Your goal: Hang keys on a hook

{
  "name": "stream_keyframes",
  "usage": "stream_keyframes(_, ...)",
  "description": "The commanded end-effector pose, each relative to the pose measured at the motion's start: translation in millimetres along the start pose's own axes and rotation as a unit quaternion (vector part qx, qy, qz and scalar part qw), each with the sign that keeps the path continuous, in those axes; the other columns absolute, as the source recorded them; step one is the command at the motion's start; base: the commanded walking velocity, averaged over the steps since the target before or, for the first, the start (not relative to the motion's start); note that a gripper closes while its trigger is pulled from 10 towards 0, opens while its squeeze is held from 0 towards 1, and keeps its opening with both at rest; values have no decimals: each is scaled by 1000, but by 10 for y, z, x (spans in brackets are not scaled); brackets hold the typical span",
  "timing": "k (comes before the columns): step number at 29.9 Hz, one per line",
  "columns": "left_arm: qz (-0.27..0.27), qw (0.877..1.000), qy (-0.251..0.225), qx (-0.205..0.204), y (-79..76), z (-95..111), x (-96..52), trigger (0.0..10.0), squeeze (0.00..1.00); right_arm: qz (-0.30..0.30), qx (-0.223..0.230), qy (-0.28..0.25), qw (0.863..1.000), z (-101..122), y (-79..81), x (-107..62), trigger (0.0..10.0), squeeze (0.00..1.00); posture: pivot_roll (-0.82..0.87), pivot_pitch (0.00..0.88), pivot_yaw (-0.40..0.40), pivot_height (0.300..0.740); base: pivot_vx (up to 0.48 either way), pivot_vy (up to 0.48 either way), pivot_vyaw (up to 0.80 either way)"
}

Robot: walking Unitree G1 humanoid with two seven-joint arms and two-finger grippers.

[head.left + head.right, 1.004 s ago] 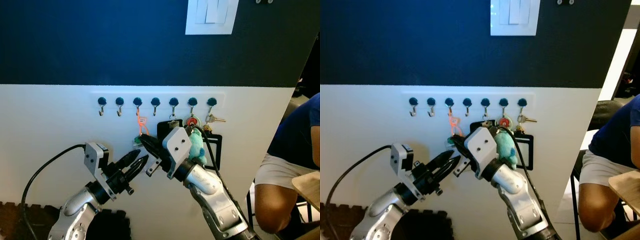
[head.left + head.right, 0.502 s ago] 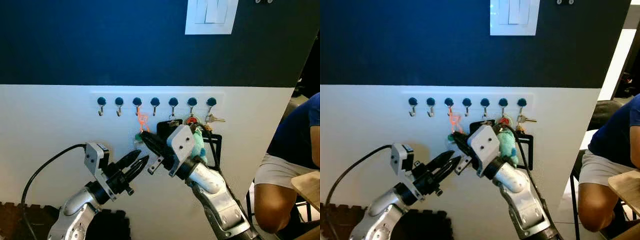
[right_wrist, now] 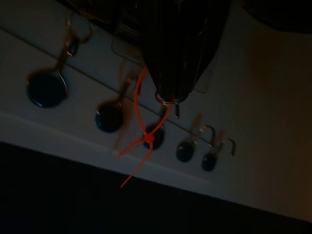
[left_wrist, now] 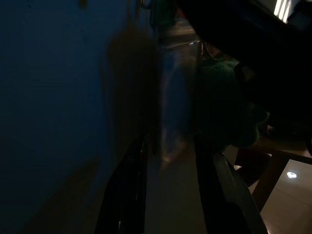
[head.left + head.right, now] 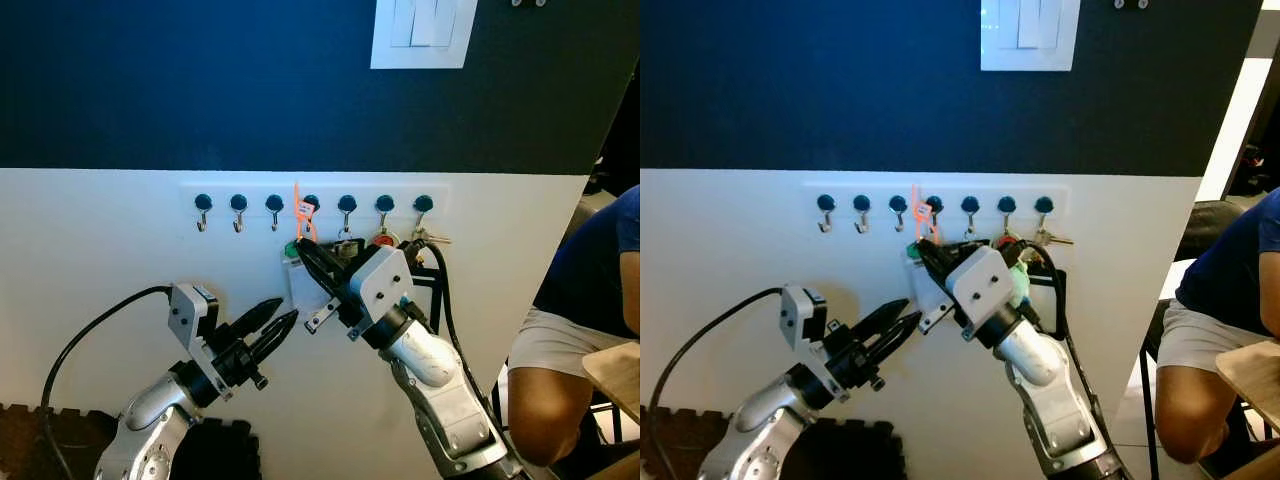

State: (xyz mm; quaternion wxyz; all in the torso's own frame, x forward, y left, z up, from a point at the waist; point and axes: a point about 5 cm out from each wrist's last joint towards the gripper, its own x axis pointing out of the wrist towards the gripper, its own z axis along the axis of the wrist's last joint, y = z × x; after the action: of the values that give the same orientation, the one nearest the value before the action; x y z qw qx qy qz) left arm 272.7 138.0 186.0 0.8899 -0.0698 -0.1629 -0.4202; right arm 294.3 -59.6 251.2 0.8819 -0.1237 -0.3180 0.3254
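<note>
Keys on an orange zip-tie loop [image 5: 301,218] sit clamped in the right gripper [image 5: 305,258], whose black fingers are pressed together on the small metal ring [image 3: 166,100] up against the white wall. The orange loop stands up beside the fourth hook [image 5: 311,209] in a row of seven dark-knobbed hooks [image 5: 238,208]; from here I cannot tell whether it has caught on that hook. A clear tag [image 5: 297,285] hangs below the fingers. The three hooks further right already carry other key bunches [image 5: 384,238], with a teal plush charm [image 5: 1019,283] tucked behind the right wrist. The left gripper [image 5: 272,331] hovers lower down and to the left, fingers slightly parted, grasping nothing. A light switch plate [image 5: 420,33] sits on the dark upper wall, and a seated person's leg [image 5: 555,385] shows at the right edge.
</note>
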Motion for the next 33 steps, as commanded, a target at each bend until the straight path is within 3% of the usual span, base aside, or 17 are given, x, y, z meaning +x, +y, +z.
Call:
stream_keyframes(1, -6, 1000, 2, 17, 20, 47, -24, 10000, 0, -14, 1, 10, 1000, -21, -54, 9, 10000, 0, 35, 15, 9, 740, 0, 0, 0)
stream_keyframes(15, -6, 1000, 4, 17, 18, 35, -24, 10000, 0, -22, 10, 41, 999, -123, -105, 51, 10000, 0, 34, 10, 6, 740, 0, 0, 0)
stream_keyframes(24, -3, 1000, 3, 19, 28, 45, -37, 10000, 0, 64, 17, 41, 997, -111, 2, 134, 10000, 0, 38, 13, 1, 740, 0, 0, 0)
stream_keyframes(33, -1, 1000, 6, 18, 29, 38, -50, 10000, 0, 128, 22, 70, 989, -177, 120, 85, 10000, 0, 37, 15, 0, 740, 0, 0, 0)
